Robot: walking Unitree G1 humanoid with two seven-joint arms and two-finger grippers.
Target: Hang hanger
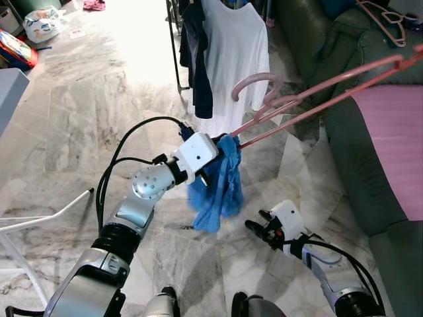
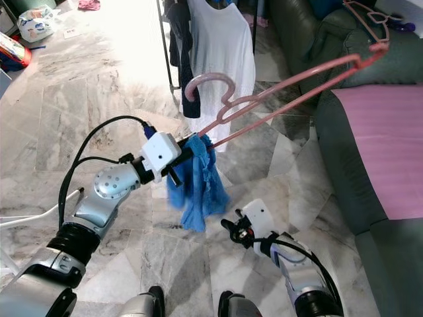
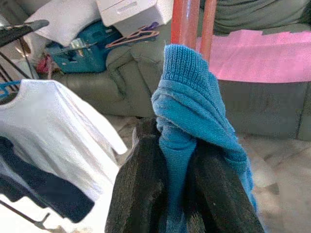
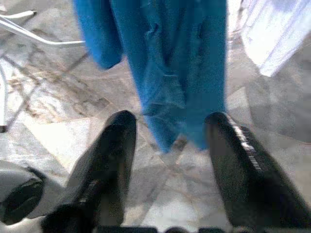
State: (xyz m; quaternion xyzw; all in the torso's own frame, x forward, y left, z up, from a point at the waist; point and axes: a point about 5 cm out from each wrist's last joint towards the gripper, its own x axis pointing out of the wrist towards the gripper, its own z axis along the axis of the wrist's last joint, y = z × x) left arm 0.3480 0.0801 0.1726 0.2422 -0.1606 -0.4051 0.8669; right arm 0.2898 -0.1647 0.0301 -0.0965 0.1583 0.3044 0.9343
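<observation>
Right gripper (image 1: 259, 229): low and nearest, fingers spread wide, holding nothing; blue cloth hanging just beyond the open tips, untouched.
Left gripper (image 2: 192, 153): raised ahead, fingers (image 3: 141, 189) clamped together on the bunched blue cloth (image 1: 215, 181) and, by the look of it, the hanger's end within that bunch.
Pink hanger (image 1: 317, 92): jutting out past the clamped tips, tilted up and away toward the sofa; hook (image 2: 206, 84) curling back near the white shirt; not on any rail yet.
Cloth: draped over the hanger's near end, most of it drooping below the closed fingers.
Clothes rack (image 1: 175, 39): beyond the left fingertips, carrying a white shirt (image 1: 232, 53) and a dark garment (image 1: 197, 59).
Sofa (image 1: 370, 165): off to the side of the hanger's far end, pink cover (image 1: 396, 145) on the seat, second pink hanger (image 1: 383, 20) on its back.
Risk, slip: grip seemingly through soft knit rather than on bare plastic, so hanger likely to twist or slide out under its own leverage.
Risk, cloth: little fabric over the bar, most hanging free; could slide off during a swing toward the rack.
Risk, snag: long far end liable to catch the sofa or the shirt when turned.
Risk, hook: pointing toward the rail, but needing to get over it before any hanging.
</observation>
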